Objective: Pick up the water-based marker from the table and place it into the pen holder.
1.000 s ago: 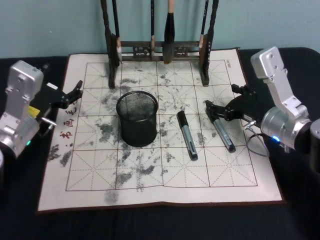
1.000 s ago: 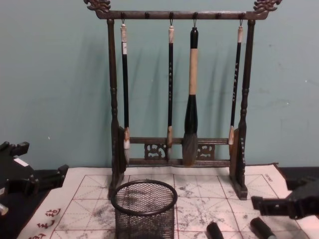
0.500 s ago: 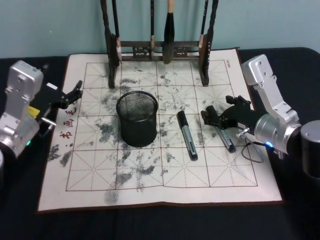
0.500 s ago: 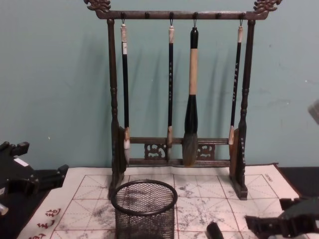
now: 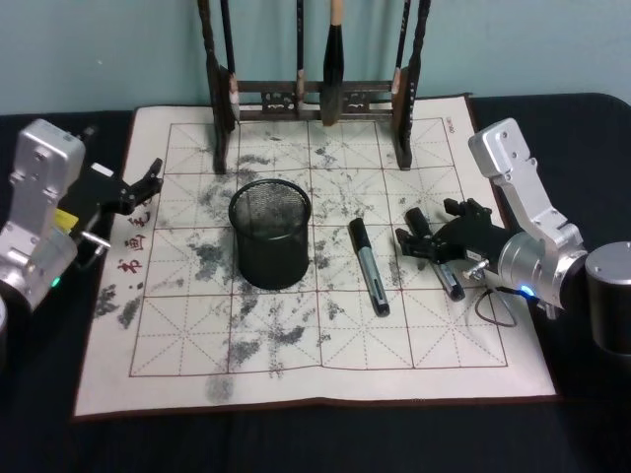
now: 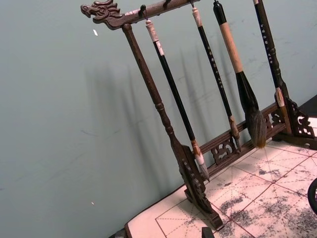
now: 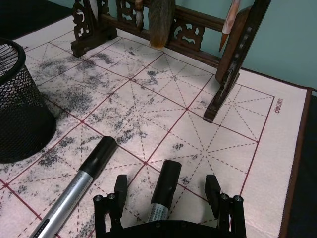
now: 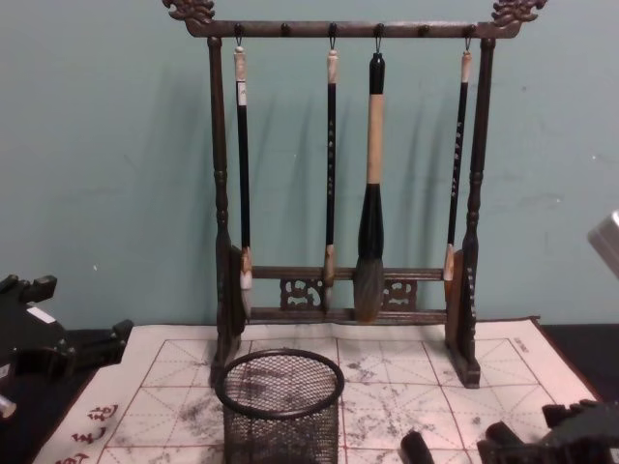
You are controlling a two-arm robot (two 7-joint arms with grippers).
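Two grey water-based markers with black caps lie on the ink-stained mat. One marker (image 5: 369,266) (image 7: 74,191) lies just right of the pen holder (image 5: 270,234) (image 7: 15,104) (image 8: 280,406), a black mesh cup standing upright. The other marker (image 5: 441,266) (image 7: 165,191) lies farther right. My right gripper (image 5: 418,236) (image 7: 167,191) is open and low over that marker's cap end. Its fingers (image 7: 120,188) stand one on each side of the marker, apart from it. My left gripper (image 5: 148,182) (image 8: 58,338) rests open at the mat's left edge.
A tall dark wooden rack (image 5: 315,89) (image 8: 348,193) (image 6: 198,124) with hanging brushes stands at the back of the mat (image 5: 296,365). Its right foot (image 7: 218,106) is just beyond my right gripper. Black table surface surrounds the mat.
My right gripper has come down and slid left and nearer along the right-hand marker, which now lies between its open fingers. The left arm has stayed still.
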